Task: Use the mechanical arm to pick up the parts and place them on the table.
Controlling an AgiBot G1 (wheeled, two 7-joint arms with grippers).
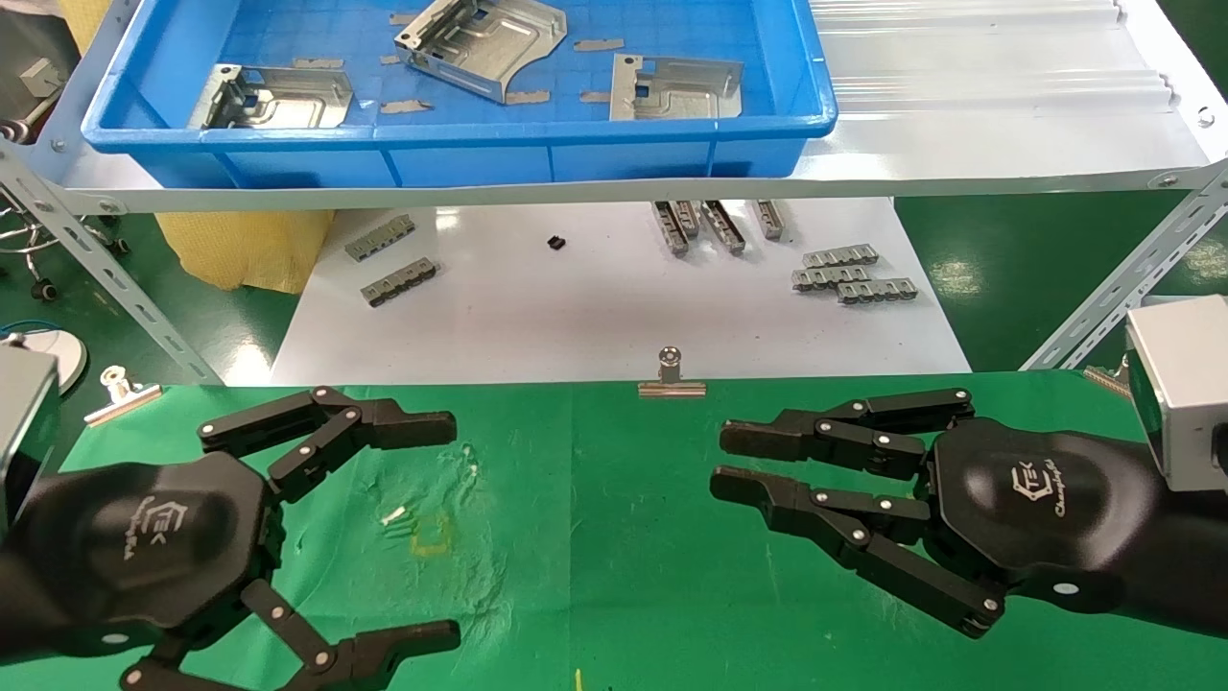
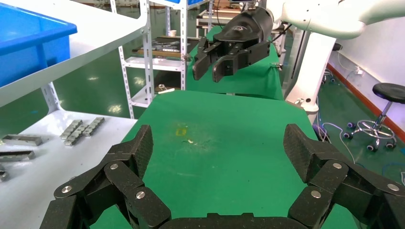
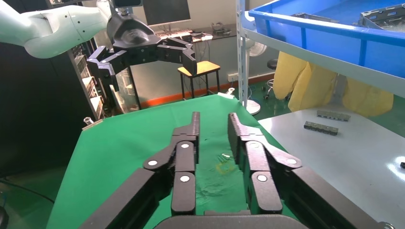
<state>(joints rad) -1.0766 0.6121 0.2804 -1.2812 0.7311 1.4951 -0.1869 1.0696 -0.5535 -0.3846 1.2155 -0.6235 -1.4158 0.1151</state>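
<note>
Green cloth covers the table [image 1: 595, 576] in front of me, wrinkled and scuffed, and clipped at its far edge by a silver binder clip [image 1: 671, 374]; a second clip [image 1: 120, 392] sits at the far left corner. I have the left gripper [image 1: 451, 528] over the left half of the cloth, fingers spread wide with a large gap between the upper and lower pairs, grasping nothing. The left wrist view confirms the spread: bare cloth lies between the two finger groups [image 2: 138, 152]. I have the right gripper [image 1: 729, 461] over the right half of the cloth, pointing toward the left one, its fingers extended, nearly parallel and close together, with a narrow gap and nothing between them; the right wrist view shows the same narrow slot between the fingers [image 3: 191, 138]. The two grippers are apart, with open cloth between them. The parts are well apart from both grippers, in the blue plastic tray [image 1: 460, 154] on the upper white shelf [image 1: 998, 106]: one silvery stamped plate at the tray's left [image 1: 273, 98], one tilted in the middle at the far side [image 1: 480, 43], and one to the right [image 1: 676, 88]. Flat grey scraps [image 1: 403, 106] lie among them. On the lower white tabletop [image 1: 614, 326], between shelf and cloth, lie small grey comb-like strips [image 1: 852, 276].
</note>
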